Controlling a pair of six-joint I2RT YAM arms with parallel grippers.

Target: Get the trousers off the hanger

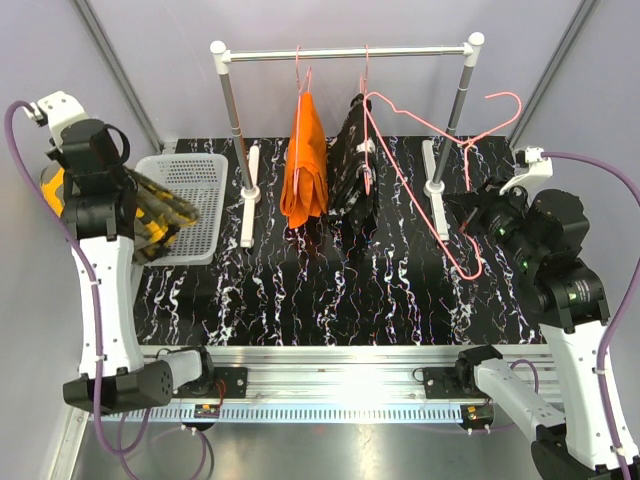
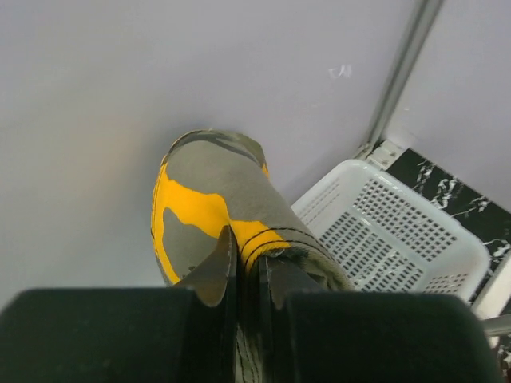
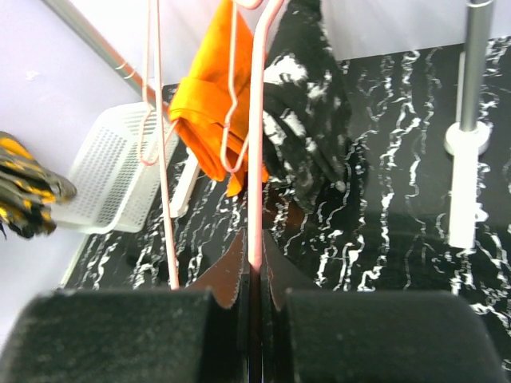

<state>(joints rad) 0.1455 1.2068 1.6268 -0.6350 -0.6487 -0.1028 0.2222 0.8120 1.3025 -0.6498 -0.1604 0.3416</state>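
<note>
My left gripper [image 1: 82, 162] is shut on the olive-green and yellow trousers [image 1: 162, 217], holding them in the air over the left rim of the white basket [image 1: 200, 180]. The left wrist view shows the cloth [image 2: 215, 191] pinched between the shut jaws of the gripper [image 2: 249, 263]. My right gripper [image 1: 472, 215] is shut on the wire of an empty pink hanger [image 1: 410, 180], held tilted right of the rack; the wrist view shows the wire [image 3: 255, 159] in the gripper [image 3: 251, 259]. The orange trousers [image 1: 305, 165] and the black speckled trousers [image 1: 352, 165] hang on pink hangers from the rail [image 1: 345, 52].
The rack's two posts stand on white feet [image 1: 249, 190] [image 1: 436, 185] on the black marbled mat [image 1: 330, 300]. The basket also shows in the left wrist view [image 2: 399, 231] and the right wrist view [image 3: 112, 171]. Grey walls enclose the back and sides.
</note>
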